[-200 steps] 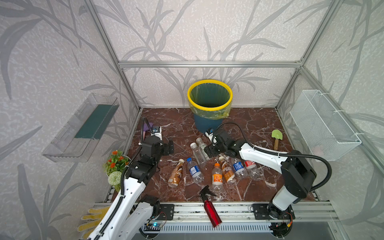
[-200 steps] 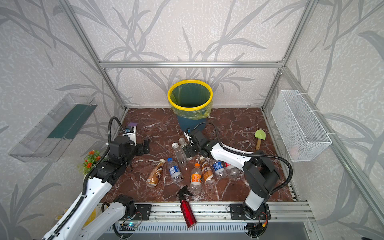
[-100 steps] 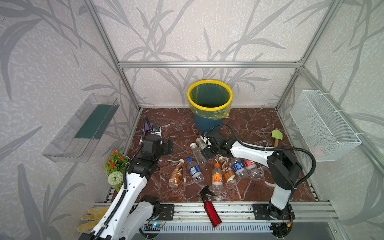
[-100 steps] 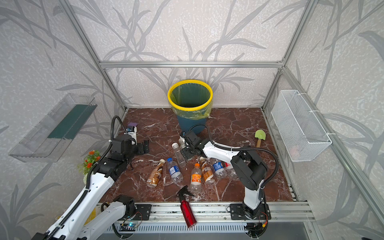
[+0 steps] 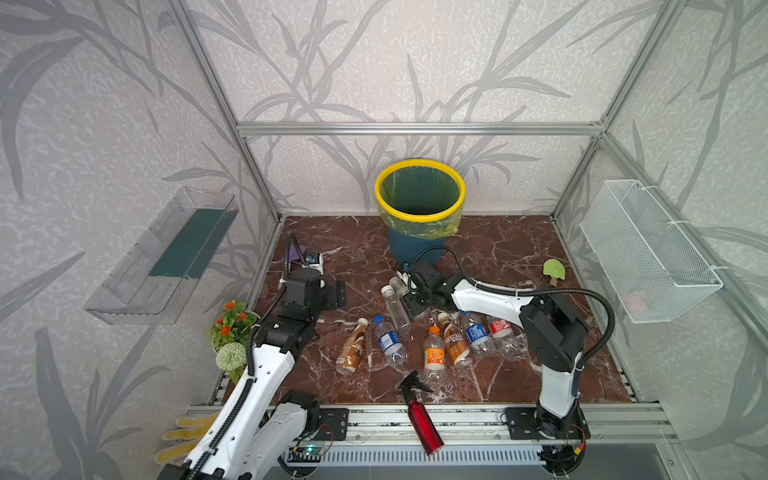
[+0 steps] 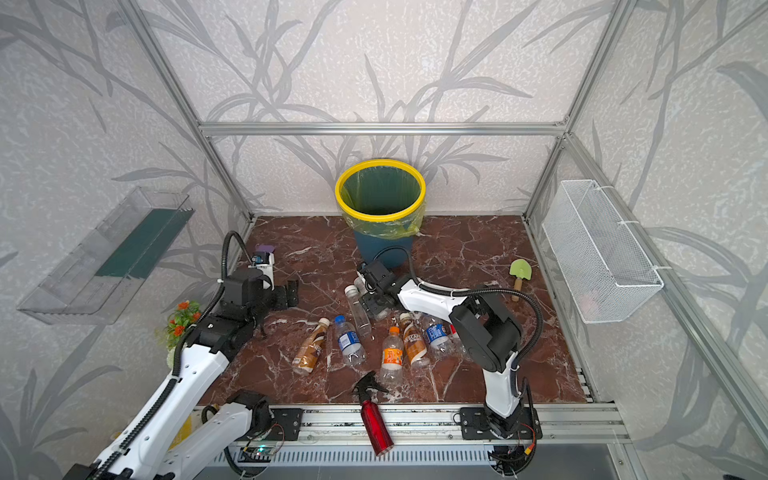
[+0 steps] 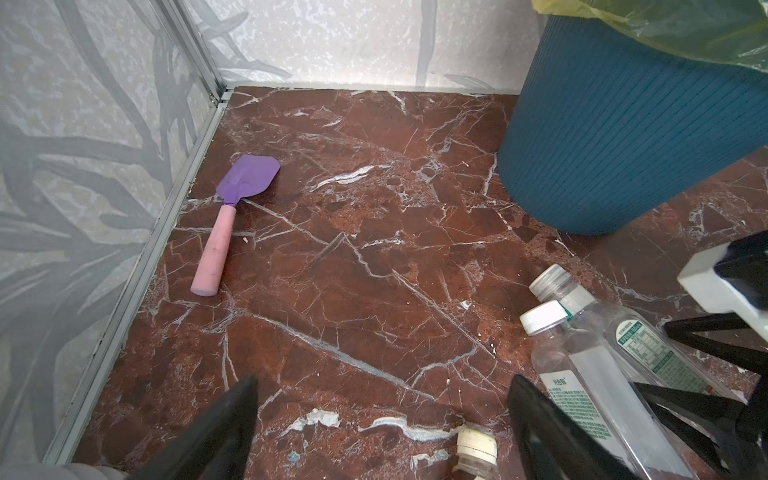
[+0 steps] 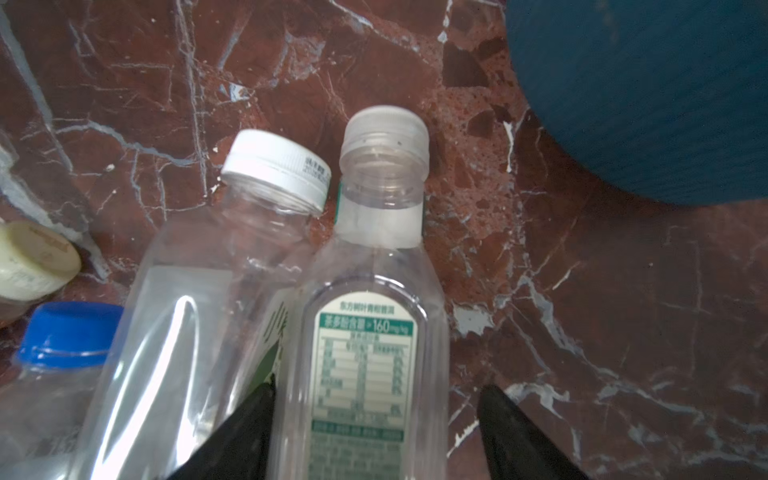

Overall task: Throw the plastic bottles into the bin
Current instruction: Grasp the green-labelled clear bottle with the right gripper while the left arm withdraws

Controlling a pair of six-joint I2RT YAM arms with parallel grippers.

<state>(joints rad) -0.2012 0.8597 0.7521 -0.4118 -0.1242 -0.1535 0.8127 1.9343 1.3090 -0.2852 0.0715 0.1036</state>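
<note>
The blue bin with a yellow rim stands at the back. Several plastic bottles lie on the marble floor in front of it, among them a brown one and an orange one. My right gripper straddles a clear bottle with a green-white label; one finger touches its side and the other stands a little off, so the jaws are open. A second clear bottle with a white cap lies against it. My left gripper hangs open over bare floor, with a cream cap near it.
A red spray bottle lies at the front edge. A purple shovel lies by the left wall and a green one at the right. A wire basket and a clear tray hang on the side walls. A flower pot stands front left.
My right gripper has come down over the clear bottle near the bin, and its jaws have narrowed round it. The left arm has barely moved.
</note>
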